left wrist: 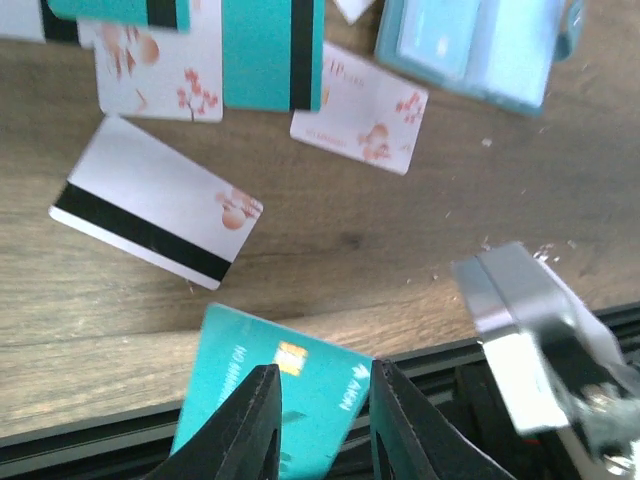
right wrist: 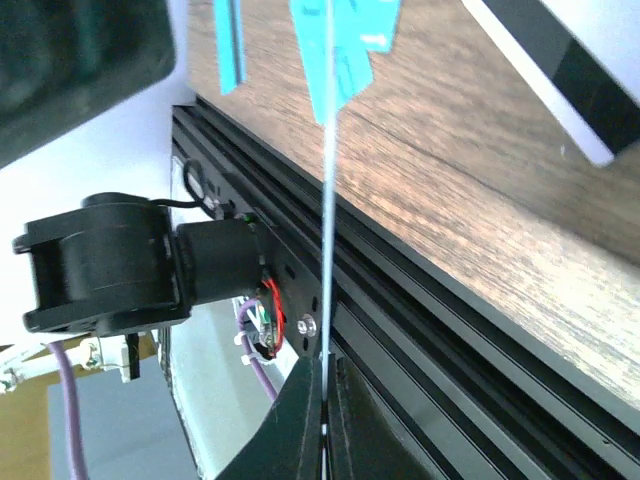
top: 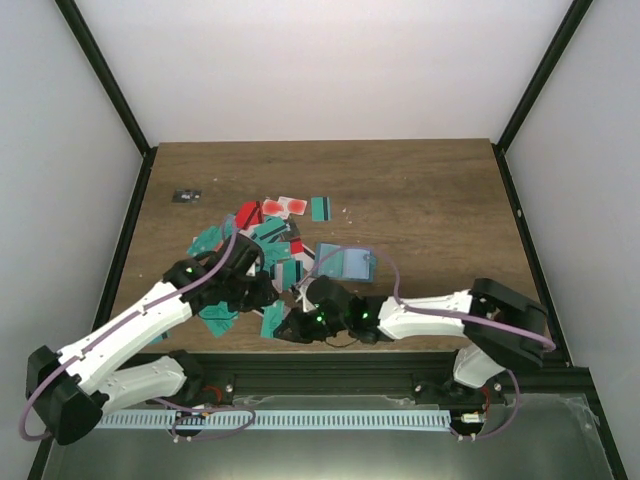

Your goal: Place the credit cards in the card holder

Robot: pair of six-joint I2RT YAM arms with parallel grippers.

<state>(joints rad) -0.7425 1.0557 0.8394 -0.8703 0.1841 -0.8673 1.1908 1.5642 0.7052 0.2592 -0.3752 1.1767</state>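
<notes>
A teal card is clamped edge-on by the closed right gripper, left of the card holder. The left gripper is seen slightly open over the same teal card. The other credit cards are scattered left of the card holder.

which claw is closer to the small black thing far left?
Left. The left claw is right of the black thing, at the card pile; the right claw is farther right, at the near edge.

Left arm: angled forward toward centre;
Left gripper: jaws narrowly apart;
Right arm: stretched leftward, low;
Right gripper: jaws pinched together on a teal card
</notes>
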